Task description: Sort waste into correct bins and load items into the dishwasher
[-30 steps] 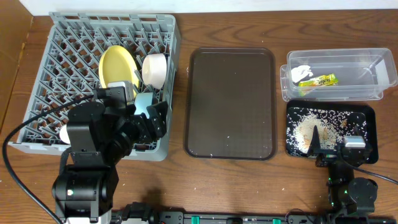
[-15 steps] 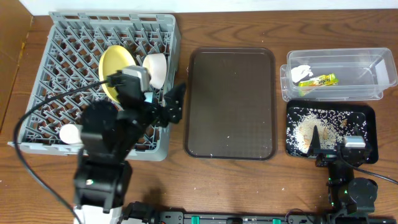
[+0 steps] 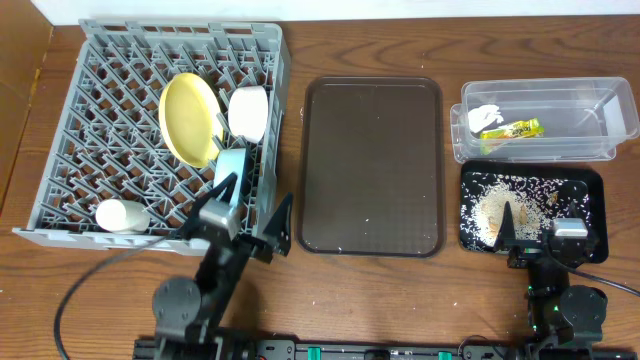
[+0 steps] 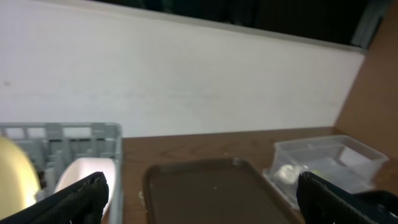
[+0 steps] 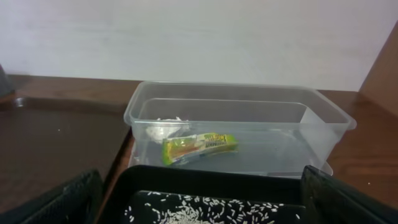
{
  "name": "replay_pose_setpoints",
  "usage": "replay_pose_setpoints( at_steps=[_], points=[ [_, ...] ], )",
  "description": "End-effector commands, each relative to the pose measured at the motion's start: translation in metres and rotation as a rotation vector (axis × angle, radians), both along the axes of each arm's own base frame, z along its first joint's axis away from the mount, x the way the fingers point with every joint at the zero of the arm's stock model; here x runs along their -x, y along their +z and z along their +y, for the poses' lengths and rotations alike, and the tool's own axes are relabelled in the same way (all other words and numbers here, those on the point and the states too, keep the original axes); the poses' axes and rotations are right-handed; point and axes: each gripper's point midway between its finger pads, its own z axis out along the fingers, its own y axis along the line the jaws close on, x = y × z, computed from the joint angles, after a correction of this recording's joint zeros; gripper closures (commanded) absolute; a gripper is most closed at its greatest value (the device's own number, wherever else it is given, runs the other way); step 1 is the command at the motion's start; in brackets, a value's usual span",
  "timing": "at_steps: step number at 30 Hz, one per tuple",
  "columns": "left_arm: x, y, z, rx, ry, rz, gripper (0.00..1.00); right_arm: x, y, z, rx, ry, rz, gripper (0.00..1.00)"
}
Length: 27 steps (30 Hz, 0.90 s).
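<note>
Overhead, left gripper (image 3: 258,197) wide, empty, by grey dish rack (image 3: 110,110), right gripper (image 3: 538,232) wide, empty

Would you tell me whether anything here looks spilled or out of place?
A few stray white grains lie on the brown serving tray, apart from the rice in the black tray, and the small white cup lies on its side in the dish rack.

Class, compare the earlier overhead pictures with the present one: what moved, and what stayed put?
The left hand, open and empty, drew back a little to the front of the large grey plastic dish rack, uncovering more of the light blue bowl. The round pale yellow plate and white bowl stayed put.
</note>
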Motion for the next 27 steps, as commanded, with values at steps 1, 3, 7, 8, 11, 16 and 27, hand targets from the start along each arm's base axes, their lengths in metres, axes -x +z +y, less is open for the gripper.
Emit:
replay_pose_setpoints(
  at_steps=[1, 3, 7, 8, 11, 16, 27],
  points=[
    [0.003, -0.008, 0.013, 0.008, 0.076, -0.036, 0.03, 0.000, -0.001, -0.003, -0.010, -0.013, -0.001, 0.01],
    [0.004, -0.017, 0.018, 0.012, 0.102, -0.040, 0.03, 0.000, -0.001, -0.003, -0.011, -0.013, -0.001, 0.01],
    [0.000, -0.041, 0.024, 0.011, 0.141, -0.025, 0.03, 0.000, -0.001, -0.003, -0.010, -0.013, -0.001, 0.01],
    [-0.001, -0.048, 0.025, 0.010, 0.148, -0.017, 0.03, 0.000, -0.001, -0.003, -0.011, -0.013, -0.001, 0.01],
    [-0.005, -0.070, 0.025, 0.003, 0.154, 0.016, 0.03, 0.000, -0.001, -0.003, -0.010, -0.013, -0.001, 0.01],
    [-0.010, -0.109, 0.028, -0.019, 0.172, 0.111, 0.03, 0.000, -0.001, -0.003, -0.011, -0.013, -0.001, 0.01],
    [-0.009, -0.138, 0.032, -0.048, 0.197, 0.227, 0.03, 0.000, -0.001, -0.003, -0.010, -0.013, -0.001, 0.01]
  ],
)
